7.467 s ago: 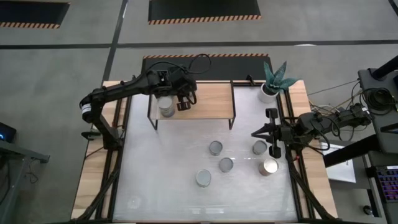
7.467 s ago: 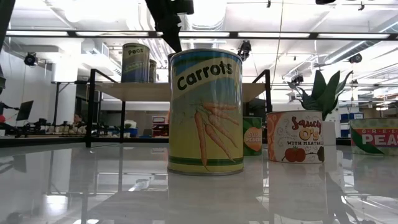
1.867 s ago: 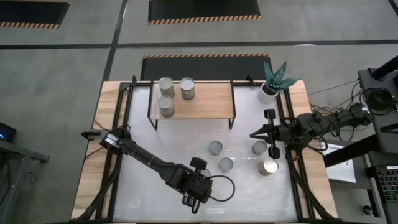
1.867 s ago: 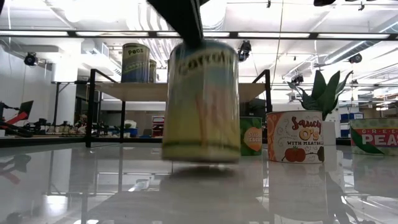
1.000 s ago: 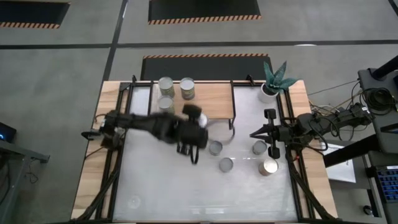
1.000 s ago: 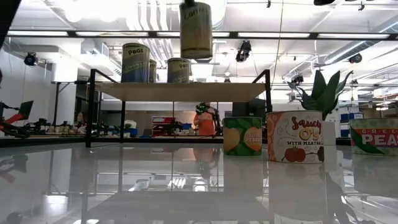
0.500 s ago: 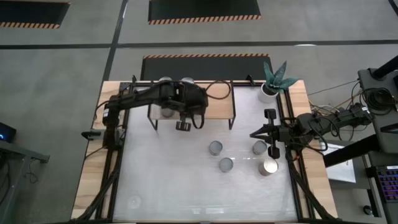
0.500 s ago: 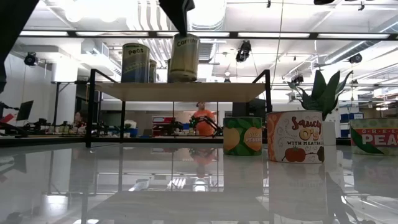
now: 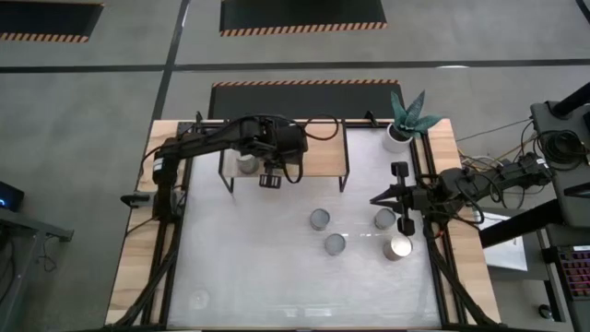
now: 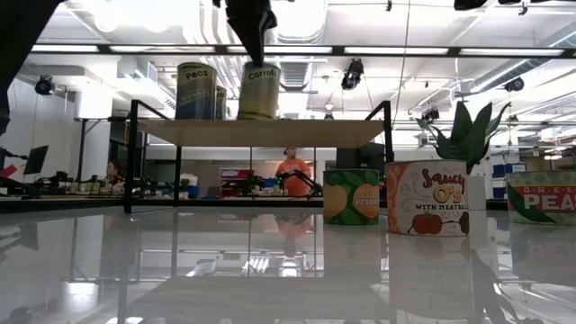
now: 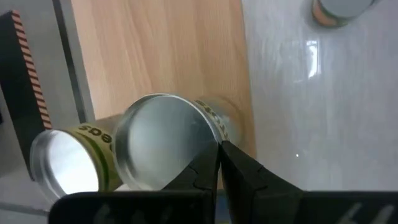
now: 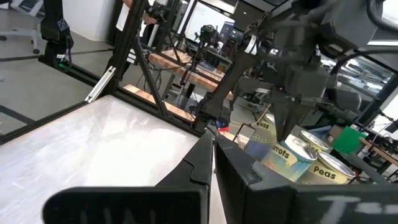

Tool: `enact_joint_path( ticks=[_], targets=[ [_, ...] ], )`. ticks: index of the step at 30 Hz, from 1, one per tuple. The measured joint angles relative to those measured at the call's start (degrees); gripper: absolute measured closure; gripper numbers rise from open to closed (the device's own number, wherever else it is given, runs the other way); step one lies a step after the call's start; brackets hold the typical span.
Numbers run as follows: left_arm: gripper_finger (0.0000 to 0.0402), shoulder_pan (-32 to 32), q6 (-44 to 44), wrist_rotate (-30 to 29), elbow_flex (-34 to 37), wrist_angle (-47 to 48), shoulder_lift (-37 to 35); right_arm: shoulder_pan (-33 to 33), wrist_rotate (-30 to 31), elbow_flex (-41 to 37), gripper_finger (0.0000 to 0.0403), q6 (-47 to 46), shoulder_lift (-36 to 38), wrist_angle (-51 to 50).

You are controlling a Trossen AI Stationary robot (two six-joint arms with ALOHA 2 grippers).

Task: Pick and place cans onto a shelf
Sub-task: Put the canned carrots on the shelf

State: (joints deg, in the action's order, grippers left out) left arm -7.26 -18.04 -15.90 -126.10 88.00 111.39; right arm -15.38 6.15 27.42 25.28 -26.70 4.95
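High view: the left gripper [image 9: 270, 178] is held over the front edge of the shelf [image 9: 318, 157], near the middle of its length; the carried can is hidden beneath the wrist. One can [image 9: 246, 163] is seen on the board just beside it. Four loose cans [image 9: 319, 219] stand on the table [image 9: 240, 267], well apart from that arm.

Low view: the Carrots can [image 10: 258, 91] is shown slightly tilted, its top leaning to the right, its base at or just above the shelf board; contact cannot be told. The gripper is seen coming down onto its top. A Peas can [image 10: 196, 90] stands just to one side.

Left wrist view: the fingers [image 11: 202, 168] are seen nearly together at the rim of the round lid [image 11: 163, 142], judged to be pinching the rim. Release is judged to depend on the base being flat on the board.

Right wrist view: the right gripper [image 12: 211, 158] is seen with fingers together and nothing held, waiting at the table's right side, nearer to the loose cans.
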Motion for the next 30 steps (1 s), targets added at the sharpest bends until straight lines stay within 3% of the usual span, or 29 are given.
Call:
enact_joint_path(
  ticks=[22, 30],
  targets=[
    [0.04, -1.25, 0.07, 0.2, 0.97, -0.39, -0.17, 0.0, 0.0, 0.01, 0.0394, 0.11, 0.02, 0.0],
    [0.0332, -1.25, 0.33, 1.16, 0.95, -0.41, -0.17, 0.0, 0.0, 0.26, 0.0394, 0.3, 0.02, 0.01]
  ],
)
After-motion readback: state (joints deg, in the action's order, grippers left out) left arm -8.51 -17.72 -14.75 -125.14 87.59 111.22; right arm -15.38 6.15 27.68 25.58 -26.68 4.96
